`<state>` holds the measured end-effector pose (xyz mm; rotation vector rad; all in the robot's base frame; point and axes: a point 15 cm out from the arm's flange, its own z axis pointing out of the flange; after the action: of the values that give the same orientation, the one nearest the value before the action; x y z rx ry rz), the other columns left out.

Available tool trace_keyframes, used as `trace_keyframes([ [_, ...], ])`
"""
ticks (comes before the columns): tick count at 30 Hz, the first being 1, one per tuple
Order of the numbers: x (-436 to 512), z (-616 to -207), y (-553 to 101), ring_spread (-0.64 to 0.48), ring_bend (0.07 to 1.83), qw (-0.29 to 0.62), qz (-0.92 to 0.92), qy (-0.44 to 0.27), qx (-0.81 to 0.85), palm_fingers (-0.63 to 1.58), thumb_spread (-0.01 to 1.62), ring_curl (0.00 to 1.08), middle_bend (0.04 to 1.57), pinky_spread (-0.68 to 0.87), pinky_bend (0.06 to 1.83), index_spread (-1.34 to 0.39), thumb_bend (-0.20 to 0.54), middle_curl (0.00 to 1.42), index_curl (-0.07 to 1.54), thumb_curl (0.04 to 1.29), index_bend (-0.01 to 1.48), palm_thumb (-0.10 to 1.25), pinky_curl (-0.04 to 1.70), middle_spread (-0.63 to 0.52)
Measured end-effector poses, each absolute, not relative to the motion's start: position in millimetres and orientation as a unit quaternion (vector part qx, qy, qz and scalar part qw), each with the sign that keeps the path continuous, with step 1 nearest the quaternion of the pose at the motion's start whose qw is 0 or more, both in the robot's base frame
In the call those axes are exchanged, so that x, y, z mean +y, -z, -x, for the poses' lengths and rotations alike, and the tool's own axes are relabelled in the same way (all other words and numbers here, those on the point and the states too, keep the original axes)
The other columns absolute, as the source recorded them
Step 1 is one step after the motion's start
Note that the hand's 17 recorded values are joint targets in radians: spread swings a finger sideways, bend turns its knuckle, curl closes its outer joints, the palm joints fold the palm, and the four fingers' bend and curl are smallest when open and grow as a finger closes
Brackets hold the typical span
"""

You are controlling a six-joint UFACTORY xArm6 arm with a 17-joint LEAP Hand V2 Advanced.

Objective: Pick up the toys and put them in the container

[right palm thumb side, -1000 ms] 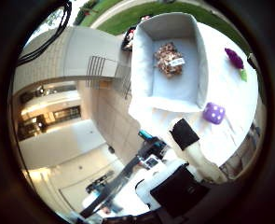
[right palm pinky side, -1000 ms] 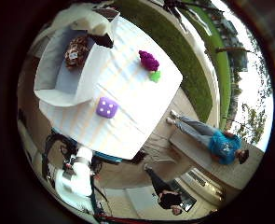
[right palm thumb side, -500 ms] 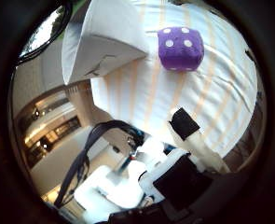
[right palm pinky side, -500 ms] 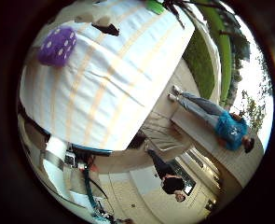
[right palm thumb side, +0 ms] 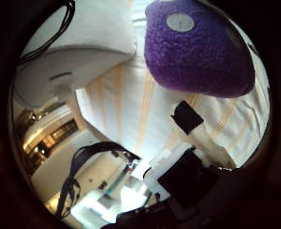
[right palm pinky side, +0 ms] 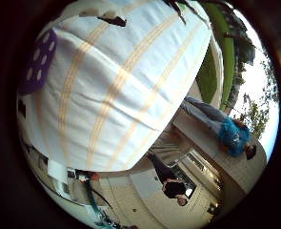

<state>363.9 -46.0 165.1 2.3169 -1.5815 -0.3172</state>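
A purple plush die with white dots [right palm thumb side: 197,47] lies on the white cloth with orange stripes [right palm pinky side: 125,90] and fills much of the thumb side view, so it is very close under my palm. Its edge also shows in the other view [right palm pinky side: 37,62]. The grey container's outer wall [right palm thumb side: 83,43] stands right beside the die; its inside is hidden. Of my right hand [right palm thumb side: 192,143], one white finger with a black tip [right palm thumb side: 186,117] reaches out straight beside the die, not touching it. A bit of a green toy [right palm pinky side: 180,5] peeks at the table's far end.
The cloth-covered table's edge [right palm pinky side: 130,157] drops off to paved ground and steps. Grass [right palm pinky side: 209,71] lies beyond the table's far side. The arm's base and stand [right palm thumb side: 130,191] sit below the table's near edge.
The camera has dropped closer to the table: the purple die has grown to fill much of the thumb side view, and the container's inside has gone out of sight.
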Motion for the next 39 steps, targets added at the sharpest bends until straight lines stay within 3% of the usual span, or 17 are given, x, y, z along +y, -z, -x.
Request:
trace_keyframes([
  [2, -47.4, -364.4, -165.8, 0.18, 0.83, 0.166, -0.814, 0.105, -0.546, 0.9, 1.1, 0.4, 0.54, 0.45, 0.61, -0.18, -0.018, 0.51, 0.27, 0.36, 0.09, 0.69, 0.28, -0.06],
  [5, -46.6, -362.8, -168.5, 0.12, 1.07, 0.176, -0.819, 0.102, -0.536, 0.98, 1.1, 0.52, 0.72, 0.44, 0.74, -0.27, -0.011, 0.61, 0.24, 0.38, 0.09, 0.73, 0.36, -0.11],
  [9, -46.6, -356.1, -176.2, 0.05, 1.22, 0.181, -0.818, 0.108, -0.536, 1.05, 1.08, 0.62, 0.87, 0.42, 0.97, -0.39, 0.0, 0.74, 0.2, 0.42, 0.17, 0.83, 0.48, -0.16],
  [14, -47.1, -340.5, -195.3, -0.02, 1.28, 0.188, -0.81, 0.124, -0.541, 1.06, 1.07, 0.69, 0.97, 0.35, 1.22, -0.57, 0.032, 0.87, 0.2, 0.51, 0.31, 0.99, 0.63, -0.2],
  [27, -45.3, -295.1, -278.2, -0.07, 1.42, 0.21, -0.795, 0.15, -0.549, 0.89, 1.14, 0.77, 1.08, 0.24, 1.38, -0.9, -0.011, 1.06, 0.25, 0.64, 0.55, 0.99, 0.84, -0.25],
  [33, -35.8, -302.4, -339.3, -0.08, 1.47, 0.166, -0.805, 0.109, -0.559, 0.84, 1.15, 0.78, 1.11, 0.21, 1.41, -1.0, -0.015, 1.11, 0.3, 0.68, 0.63, 0.96, 0.9, -0.26],
  [39, 28.4, -334.6, -411.8, -0.08, 1.5, 0.04, -0.838, 0.066, -0.541, 0.81, 1.15, 0.79, 1.13, 0.19, 1.43, -1.07, -0.02, 1.14, 0.37, 0.7, 0.68, 0.93, 0.94, -0.26],
])
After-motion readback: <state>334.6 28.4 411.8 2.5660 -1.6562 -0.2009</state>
